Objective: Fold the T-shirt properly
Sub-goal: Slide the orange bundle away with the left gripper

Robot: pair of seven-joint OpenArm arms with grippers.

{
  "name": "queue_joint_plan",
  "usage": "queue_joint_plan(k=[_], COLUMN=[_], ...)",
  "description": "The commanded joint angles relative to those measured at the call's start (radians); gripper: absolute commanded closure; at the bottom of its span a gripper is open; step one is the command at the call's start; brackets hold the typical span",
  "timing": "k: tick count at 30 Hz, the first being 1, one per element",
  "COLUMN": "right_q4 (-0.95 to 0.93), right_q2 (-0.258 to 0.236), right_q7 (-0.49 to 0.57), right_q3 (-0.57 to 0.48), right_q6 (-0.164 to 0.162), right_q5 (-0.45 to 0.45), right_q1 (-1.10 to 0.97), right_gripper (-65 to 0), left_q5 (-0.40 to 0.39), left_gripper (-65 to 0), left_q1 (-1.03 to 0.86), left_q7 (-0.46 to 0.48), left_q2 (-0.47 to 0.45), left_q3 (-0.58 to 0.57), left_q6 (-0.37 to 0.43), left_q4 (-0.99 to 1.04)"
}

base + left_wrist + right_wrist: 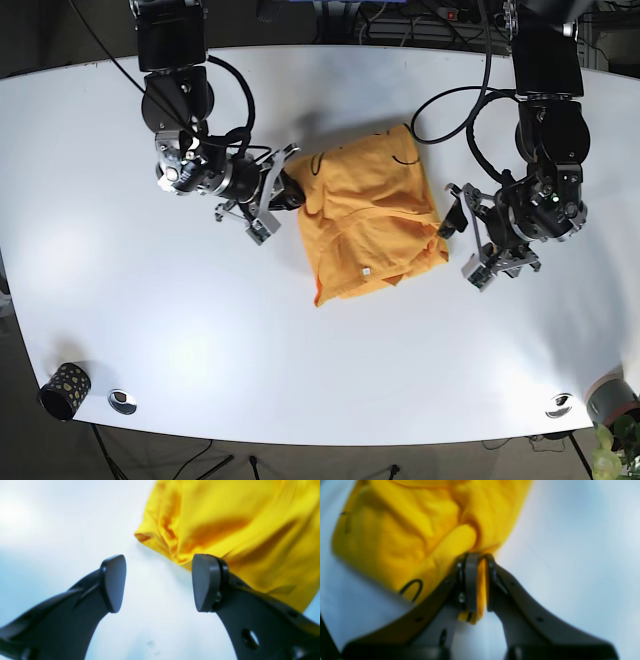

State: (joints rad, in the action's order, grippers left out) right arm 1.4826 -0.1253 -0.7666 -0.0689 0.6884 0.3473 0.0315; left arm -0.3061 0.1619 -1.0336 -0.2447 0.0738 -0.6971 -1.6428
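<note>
- Yellow T-shirt (365,220) lies crumpled, partly folded, mid-worktop (320,360), between the two arms.
- Right gripper (480,580): clamped on a fold at the shirt's edge; cloth shows between its jaws.
- Left gripper (158,582): jaws wide apart, empty, just beside the shirt's other edge, over bare white worktop.
- Wrist views blurred; no finer detail legible.

A yellow T-shirt (367,220) lies partly folded and rumpled near the middle of a white table (320,370), dark print showing at its upper edge, one lower corner jutting out.
</note>
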Motion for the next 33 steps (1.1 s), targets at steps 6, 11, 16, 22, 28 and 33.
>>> queue_joint_plan(k=[6,11,16,22,28,33], right_q4=[0.056,0.057,0.102,0.115,0.111,0.115], right_q2=[0.06,0.068,0.026,0.013,0.008,-0.006], right_q7=[0.017,0.017,0.017,-0.038,-0.047,-0.047], right_q3=[-0.134,-0.161,-0.128,0.016,0.097,0.122], right_q6=[0.01,0.01,0.01,0.01,0.01,0.01], right_q5=[0.025,0.032,0.034,0.035,0.035,0.035], right_q1=[-0.04,-0.043,-0.041,-0.035,-0.015,-0.015], right_gripper=[-4.4,-4.3,-4.3,-4.3,-4.3,-4.3], left_q5=[-0.008,0.018,0.028,0.029,0.031,0.087], left_gripper=[-38.6,-42.5,-50.4,-53.8,-54.7,-54.7], left_q1=[-0.034,-0.083,-0.107,-0.126,-0.134,-0.135], left_q7=[-0.014,-0.011,-0.007,0.051,0.135,0.246], left_q2=[0.061,0.092,0.141,0.172,0.203,0.198], left_q3=[0.057,-0.002,-0.022,-0.064,-0.072,-0.136], left_q6=[-0.001,0.127,0.218,0.343,0.402,0.402], left_q4=[-0.191,-0.238,-0.244,-0.228,-0.099,0.045])
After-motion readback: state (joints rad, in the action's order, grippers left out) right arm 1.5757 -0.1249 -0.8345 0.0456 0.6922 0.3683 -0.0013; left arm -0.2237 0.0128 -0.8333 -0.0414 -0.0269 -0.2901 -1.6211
